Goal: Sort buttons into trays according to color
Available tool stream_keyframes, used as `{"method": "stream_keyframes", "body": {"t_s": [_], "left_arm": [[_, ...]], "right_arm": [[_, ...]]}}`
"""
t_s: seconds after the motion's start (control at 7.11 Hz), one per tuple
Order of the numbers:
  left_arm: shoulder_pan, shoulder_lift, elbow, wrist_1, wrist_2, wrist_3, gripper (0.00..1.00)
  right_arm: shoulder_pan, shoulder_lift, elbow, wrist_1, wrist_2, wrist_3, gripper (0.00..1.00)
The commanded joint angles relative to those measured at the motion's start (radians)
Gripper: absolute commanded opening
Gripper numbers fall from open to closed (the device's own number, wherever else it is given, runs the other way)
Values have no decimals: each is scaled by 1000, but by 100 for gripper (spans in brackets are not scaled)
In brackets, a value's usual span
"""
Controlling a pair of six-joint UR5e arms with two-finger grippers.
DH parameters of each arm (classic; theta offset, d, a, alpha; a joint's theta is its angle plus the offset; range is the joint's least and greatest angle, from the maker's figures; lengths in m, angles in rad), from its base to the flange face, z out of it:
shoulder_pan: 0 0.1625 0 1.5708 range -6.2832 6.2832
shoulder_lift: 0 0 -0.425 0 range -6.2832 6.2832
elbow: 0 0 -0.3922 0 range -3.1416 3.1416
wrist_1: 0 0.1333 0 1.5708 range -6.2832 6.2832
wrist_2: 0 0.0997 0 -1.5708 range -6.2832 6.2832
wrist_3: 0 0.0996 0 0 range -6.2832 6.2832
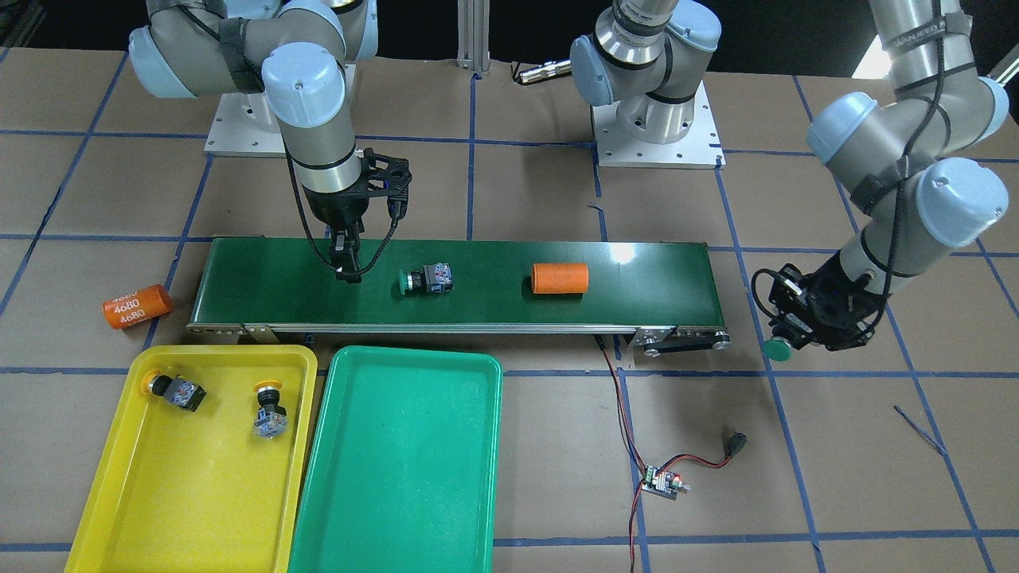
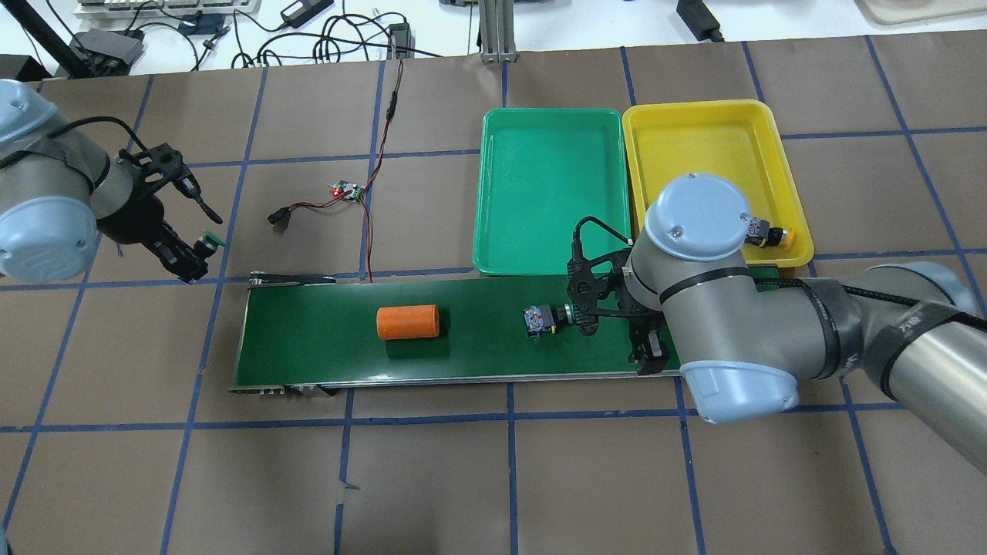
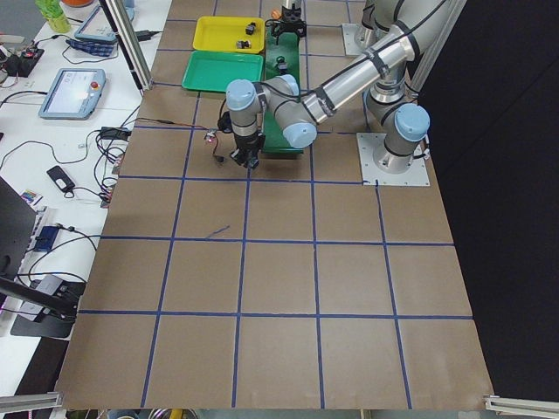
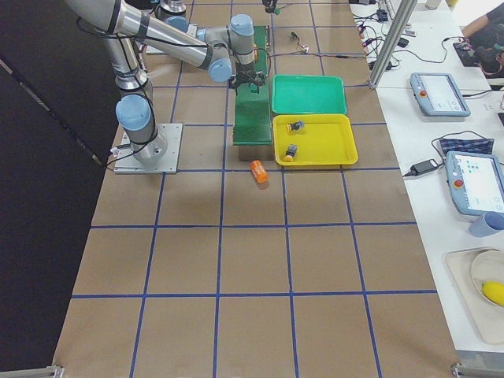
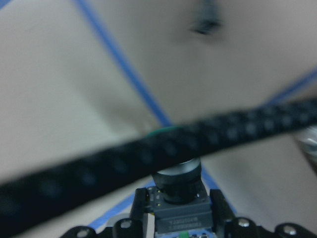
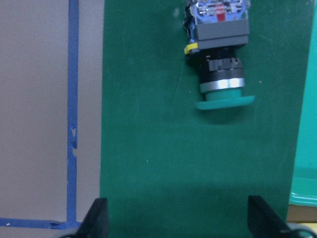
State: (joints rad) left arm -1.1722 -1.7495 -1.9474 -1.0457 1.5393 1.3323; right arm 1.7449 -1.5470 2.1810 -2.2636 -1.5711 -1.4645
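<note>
My left gripper is shut on a green-capped button, held well above the paper-covered table beyond the belt's end; the left wrist view shows its grey block between the fingers. A second green button lies on its side on the dark conveyor belt. My right gripper hovers over the belt close beside it, open and holding nothing. Two yellow buttons lie in the yellow tray. Nothing is in the green tray.
One orange cylinder rests on the belt, another marked 4680 on the table past the belt's end by the yellow tray. A small circuit board with red-black wires lies near the green tray.
</note>
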Motion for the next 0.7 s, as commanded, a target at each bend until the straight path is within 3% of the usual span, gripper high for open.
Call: {"method": "stream_keyframes", "body": {"t_s": [0.0, 0.28, 0.56], "left_arm": [[-143, 128, -112, 13, -8, 196, 0], [-307, 173, -154, 18, 18, 282, 0], [-328, 183, -191, 21, 30, 399, 0]], "right_arm": [[-1, 25, 8, -57, -7, 4, 100], [5, 68, -45, -42, -56, 4, 100], [31, 108, -84, -39, -72, 4, 100]]}}
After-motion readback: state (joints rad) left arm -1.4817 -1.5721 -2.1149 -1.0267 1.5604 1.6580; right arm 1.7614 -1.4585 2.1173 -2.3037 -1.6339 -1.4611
